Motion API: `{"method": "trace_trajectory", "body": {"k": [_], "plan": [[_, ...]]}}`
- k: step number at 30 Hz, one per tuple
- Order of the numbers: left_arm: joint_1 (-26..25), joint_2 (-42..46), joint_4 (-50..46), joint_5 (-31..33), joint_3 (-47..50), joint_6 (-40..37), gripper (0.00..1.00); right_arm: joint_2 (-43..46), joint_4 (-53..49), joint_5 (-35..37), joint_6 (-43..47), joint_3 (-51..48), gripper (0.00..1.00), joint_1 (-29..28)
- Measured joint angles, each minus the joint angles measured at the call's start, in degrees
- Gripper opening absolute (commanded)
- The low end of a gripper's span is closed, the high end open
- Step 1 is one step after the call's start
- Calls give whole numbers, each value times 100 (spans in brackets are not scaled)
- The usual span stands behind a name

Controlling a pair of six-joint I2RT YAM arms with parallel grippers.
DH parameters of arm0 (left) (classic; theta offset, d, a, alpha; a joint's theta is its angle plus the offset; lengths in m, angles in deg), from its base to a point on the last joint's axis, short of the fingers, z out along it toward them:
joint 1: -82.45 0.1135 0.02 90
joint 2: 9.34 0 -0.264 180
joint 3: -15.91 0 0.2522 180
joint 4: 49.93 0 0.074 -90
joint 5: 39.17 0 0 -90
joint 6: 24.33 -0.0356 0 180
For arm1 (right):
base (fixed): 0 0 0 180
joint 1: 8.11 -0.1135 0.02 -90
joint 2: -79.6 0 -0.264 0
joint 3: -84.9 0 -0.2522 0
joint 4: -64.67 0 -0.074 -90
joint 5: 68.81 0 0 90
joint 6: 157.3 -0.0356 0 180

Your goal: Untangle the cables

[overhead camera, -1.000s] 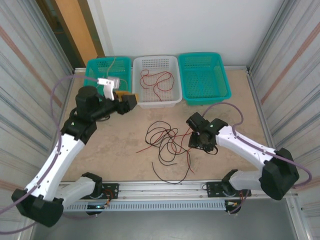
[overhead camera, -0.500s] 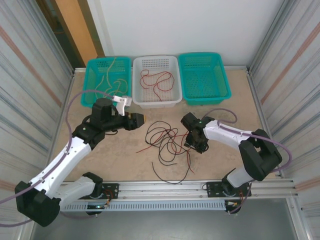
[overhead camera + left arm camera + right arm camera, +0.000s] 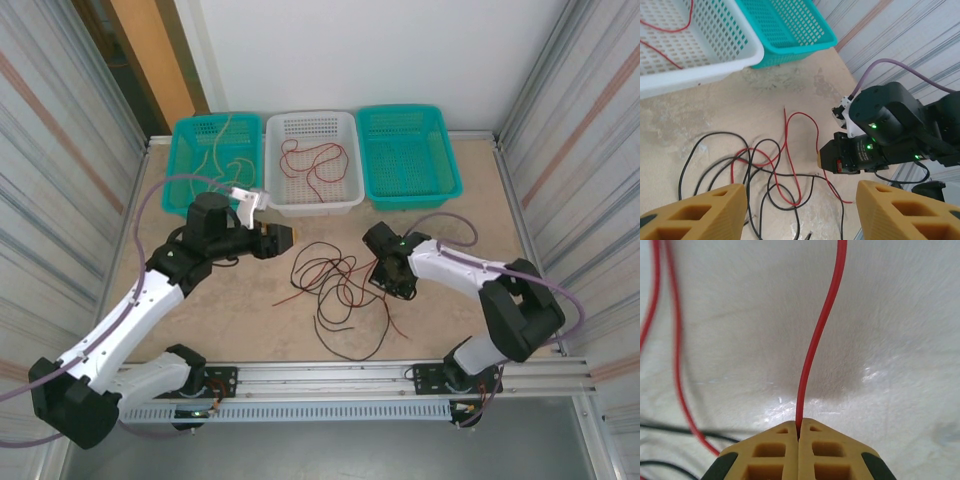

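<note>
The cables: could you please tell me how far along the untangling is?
Done: one red cable lies in the white basket, a tan cable in the left teal basket. In hand: the right pincer is shut on a loose red cable. Left: the black and red tangle on the table; the left pincer hangs open.

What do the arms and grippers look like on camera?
The left arm and right arm: white shells, black joints, each trailing a thick purple-grey cable. The left gripper and right gripper: tan-yellow fingers with hollow cells and dark patches. Small green lights glow on the right arm's black wrist.
</note>
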State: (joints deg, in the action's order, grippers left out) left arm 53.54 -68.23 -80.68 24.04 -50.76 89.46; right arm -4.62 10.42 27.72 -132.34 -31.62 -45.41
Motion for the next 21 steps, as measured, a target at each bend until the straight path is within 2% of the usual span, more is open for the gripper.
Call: {"method": "trace_trajectory", "body": {"k": [7,10,15,21], "plan": [[-17,-352,9,-72,-546,-212,63,1259,-649,1180,962,1451,0,-855],[-81,-542,48,-157,-789,-284,67,1683,-629,1384,1574,1987,0,-1051],[-282,-782,101,-286,-1172,-452,72,2179,-348,1071,2566,2465,0,-1113],[-385,-1036,240,-372,-1600,-669,77,2090,-114,380,3416,3429,0,-1193]]}}
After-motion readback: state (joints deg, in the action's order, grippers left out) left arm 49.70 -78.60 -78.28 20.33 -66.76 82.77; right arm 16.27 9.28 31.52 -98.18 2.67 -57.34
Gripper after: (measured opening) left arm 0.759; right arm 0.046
